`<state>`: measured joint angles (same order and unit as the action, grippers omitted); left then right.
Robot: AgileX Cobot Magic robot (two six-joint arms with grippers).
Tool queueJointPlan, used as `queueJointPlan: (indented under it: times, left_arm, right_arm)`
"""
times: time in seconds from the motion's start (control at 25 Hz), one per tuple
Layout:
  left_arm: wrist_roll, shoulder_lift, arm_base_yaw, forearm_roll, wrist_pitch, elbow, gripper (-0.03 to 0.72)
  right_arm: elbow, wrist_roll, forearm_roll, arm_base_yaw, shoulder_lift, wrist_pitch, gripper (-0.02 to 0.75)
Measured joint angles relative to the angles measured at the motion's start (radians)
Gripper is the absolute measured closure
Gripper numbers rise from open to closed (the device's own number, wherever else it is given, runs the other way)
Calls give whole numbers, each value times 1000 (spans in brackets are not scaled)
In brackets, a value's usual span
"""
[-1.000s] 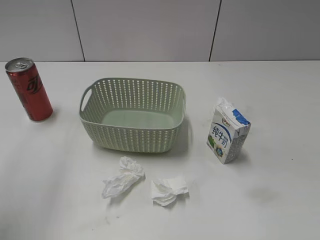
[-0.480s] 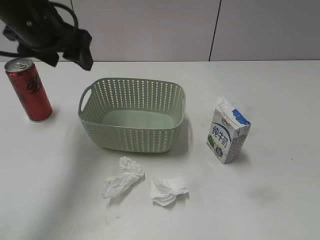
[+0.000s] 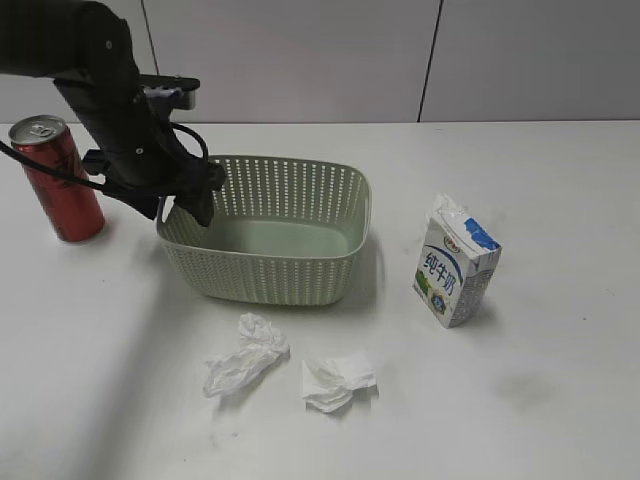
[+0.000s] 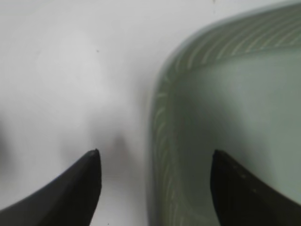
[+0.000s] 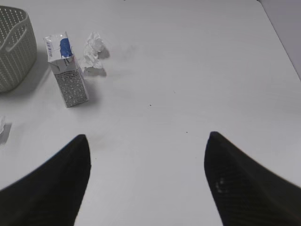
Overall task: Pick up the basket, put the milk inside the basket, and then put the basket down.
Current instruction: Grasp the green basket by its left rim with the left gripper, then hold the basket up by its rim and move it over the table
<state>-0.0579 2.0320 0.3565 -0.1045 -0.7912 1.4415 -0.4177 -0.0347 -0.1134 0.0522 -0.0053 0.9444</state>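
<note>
The pale green basket (image 3: 300,235) stands mid-table. My left gripper (image 3: 185,205) is open and straddles its left end wall, one finger inside and one outside; the left wrist view shows that wall (image 4: 162,155) between the open fingers (image 4: 155,153). The milk (image 3: 455,262), a white carton with a blue top, stands upright to the right of the basket; it also shows in the right wrist view (image 5: 66,68). My right gripper (image 5: 148,136) is open and empty over bare table, some way from the milk, and is out of the exterior view.
A red soda can (image 3: 58,178) stands at the far left, close to the left arm. Two crumpled tissues (image 3: 245,355) (image 3: 338,380) lie in front of the basket. One more tissue (image 5: 93,51) lies beyond the milk in the right wrist view.
The left arm came in from the upper left and dropped down to the basket's left end; its open gripper now straddles that wall. Basket, milk and can have not moved.
</note>
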Motion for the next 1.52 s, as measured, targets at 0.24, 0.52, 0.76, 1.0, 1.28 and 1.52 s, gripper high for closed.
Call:
queueJointPlan:
  times: [0.24, 0.52, 0.76, 1.0, 1.28, 1.52]
  left_arm:
    - [4, 37, 0, -63, 65, 6, 379]
    - [64, 44, 0, -59, 73, 6, 688]
    - [121, 11, 0, -50, 43, 6, 688]
    - [131, -42, 0, -50, 33, 8, 688]
    - [131, -55, 0, -48, 3, 8, 688]
    - [131, -55, 0, -45, 0, 8, 688]
  right_arm:
    - [0, 0, 0, 0, 0, 0, 166]
    - [0, 0, 0, 0, 0, 0, 166]
    - [0, 0, 0, 0, 0, 0, 166]
    - [-1, 0, -7, 0, 0, -3, 166]
    - [-81, -22, -69, 0, 127, -246, 150]
    - [-115, -259, -241, 0, 395, -357, 102]
